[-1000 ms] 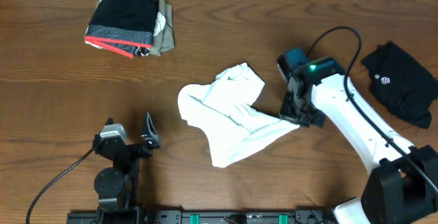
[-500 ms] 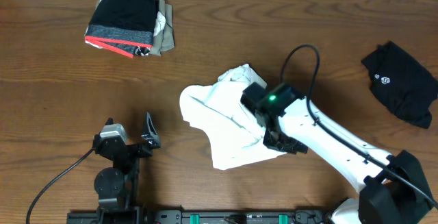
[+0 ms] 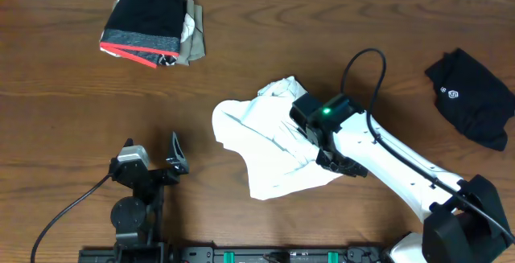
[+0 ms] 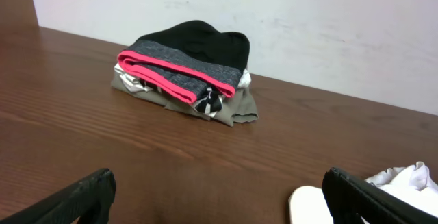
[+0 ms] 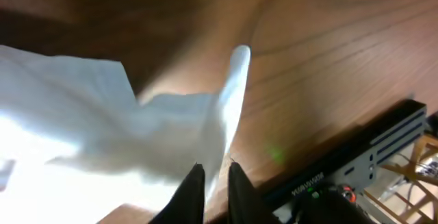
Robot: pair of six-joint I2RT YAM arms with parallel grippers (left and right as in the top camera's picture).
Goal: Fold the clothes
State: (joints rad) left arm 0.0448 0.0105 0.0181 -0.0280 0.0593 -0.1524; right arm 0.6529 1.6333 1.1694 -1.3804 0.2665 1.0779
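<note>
Right gripper (image 5: 214, 172), jaws starting to open, lets go of an edge of the white shirt (image 3: 257, 134) at mid-table, prob. to leave that edge on the table. Left gripper (image 4: 217, 183) sits near-left, jaws wide apart, empty. Black garment (image 3: 471, 98) w/ logo lies far right, unfolded; folded stack (image 3: 153, 22) far left on the table (image 3: 64, 134).

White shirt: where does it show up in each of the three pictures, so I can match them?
Overhead: the white shirt lies crumpled near the centre of the table.
Left wrist: only a bit of it shows, at the lower right edge.
Right wrist: it fills the left and middle, with cloth coming free of the right gripper.
Shared landmark: the brown wooden table shows in all three.
</note>
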